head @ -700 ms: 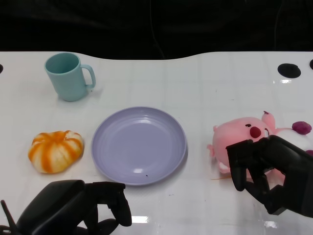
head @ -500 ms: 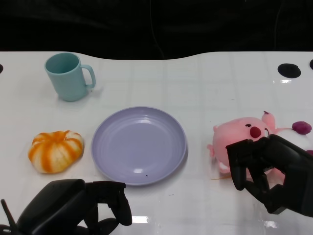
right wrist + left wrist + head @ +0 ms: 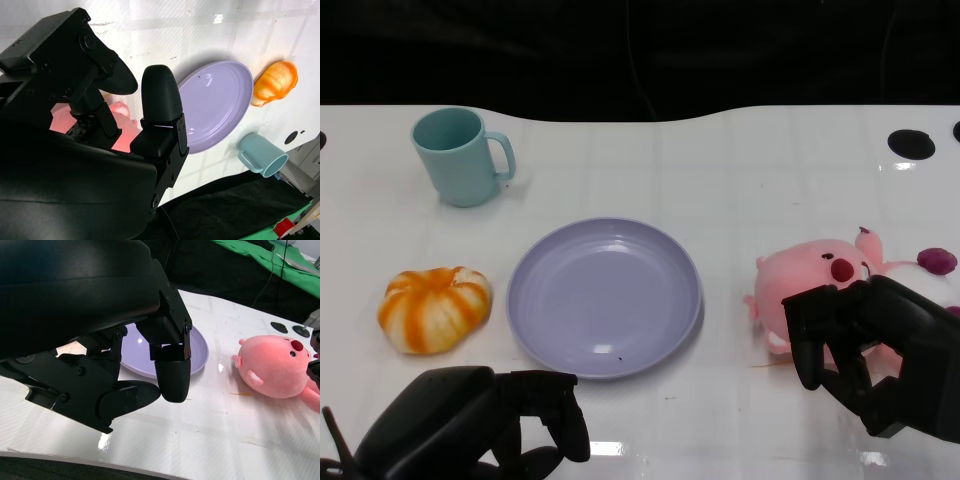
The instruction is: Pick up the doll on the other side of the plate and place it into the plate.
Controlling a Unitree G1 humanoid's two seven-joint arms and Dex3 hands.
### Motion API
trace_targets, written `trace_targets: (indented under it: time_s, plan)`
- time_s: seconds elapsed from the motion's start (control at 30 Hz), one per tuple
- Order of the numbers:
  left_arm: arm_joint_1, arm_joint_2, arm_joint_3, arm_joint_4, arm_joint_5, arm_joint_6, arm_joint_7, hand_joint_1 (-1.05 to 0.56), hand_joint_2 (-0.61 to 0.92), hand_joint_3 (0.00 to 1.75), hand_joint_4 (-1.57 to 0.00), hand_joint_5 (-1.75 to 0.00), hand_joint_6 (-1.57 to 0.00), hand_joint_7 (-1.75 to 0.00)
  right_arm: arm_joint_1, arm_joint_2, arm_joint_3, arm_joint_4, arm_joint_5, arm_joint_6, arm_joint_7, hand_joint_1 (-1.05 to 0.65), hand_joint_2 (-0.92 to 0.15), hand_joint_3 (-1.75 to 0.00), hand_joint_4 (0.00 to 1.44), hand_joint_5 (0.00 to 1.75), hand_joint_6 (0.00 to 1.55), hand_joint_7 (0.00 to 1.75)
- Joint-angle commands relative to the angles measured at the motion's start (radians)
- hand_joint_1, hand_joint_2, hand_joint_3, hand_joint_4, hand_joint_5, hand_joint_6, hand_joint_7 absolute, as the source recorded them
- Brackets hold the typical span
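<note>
Head view: no change noted; right hand (image 3: 880, 355) poised shut over pink doll (image 3: 817, 283), not gripped, plate (image 3: 605, 296) unfilled.

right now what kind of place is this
Probably a robot test bench in a lab or studio: a bare white table holding a plate, mug and pink doll, black backdrop behind, and green cloth beyond.

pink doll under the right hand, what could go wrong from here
1. The right hand covers only the near edge of the pink doll, with no clear grip visible, so a shallow hold might let the soft body slip out on lifting.
2. The doll looks wide beside the shallow purple plate; set down off centre, it could roll over the rim.
</note>
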Motion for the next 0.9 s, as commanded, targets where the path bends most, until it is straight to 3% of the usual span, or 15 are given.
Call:
trace_targets:
  time_s: [0.03, 0.37, 0.5, 0.6, 0.77, 0.83, 0.9]
  plan:
    - [0.002, 0.010, 0.006, 0.001, -0.002, -0.004, -0.002, -0.20, 0.71, 0.72, -0.70, -1.46, -0.77, -1.05, -0.011, -0.015, -0.004, -0.005, 0.004, -0.005, 0.005, -0.04, -0.35, -1.40, 0.91, 1.75, 0.74, 1.67]
    - [-0.003, 0.006, 0.004, 0.007, -0.001, -0.007, -0.001, -0.19, 0.71, 0.72, -0.70, -1.47, -0.77, -1.05, -0.013, -0.009, -0.007, 0.003, 0.015, 0.009, 0.006, -0.04, -0.35, -1.40, 0.91, 1.75, 0.75, 1.65]
    - [-0.005, 0.010, 0.005, 0.006, 0.003, 0.000, -0.007, -0.19, 0.70, 0.72, -0.70, -1.46, -0.77, -1.04, -0.018, -0.006, -0.010, 0.005, 0.014, 0.018, 0.001, -0.04, -0.36, -1.35, 0.88, 1.75, 0.76, 1.55]
    - [-0.006, 0.010, 0.008, 0.004, -0.003, 0.004, -0.010, -0.19, 0.70, 0.72, -0.70, -1.46, -0.77, -1.04, -0.014, 0.008, -0.020, 0.003, 0.025, 0.002, -0.015, -0.03, -0.39, -1.28, 0.84, 1.64, 0.78, 1.30]
    - [-0.005, 0.010, 0.009, 0.006, -0.002, -0.001, -0.005, -0.19, 0.70, 0.71, -0.70, -1.46, -0.77, -1.04, -0.009, 0.025, -0.032, 0.016, 0.042, -0.068, -0.050, -0.12, -0.58, -0.73, 0.73, 1.24, 0.82, 0.75]
    - [-0.006, 0.010, 0.008, 0.009, -0.001, 0.000, -0.005, -0.19, 0.71, 0.72, -0.70, -1.46, -0.77, -1.04, -0.011, 0.026, -0.035, 0.026, 0.052, -0.114, -0.053, -0.16, -0.68, -0.49, 0.70, 0.95, 0.76, 0.53]
    - [-0.007, 0.009, 0.007, 0.010, -0.001, 0.001, -0.005, -0.20, 0.71, 0.72, -0.70, -1.46, -0.77, -1.04, -0.016, 0.023, -0.038, 0.038, 0.060, -0.158, -0.049, -0.19, -0.75, -0.37, 0.64, 0.80, 0.68, 0.39]
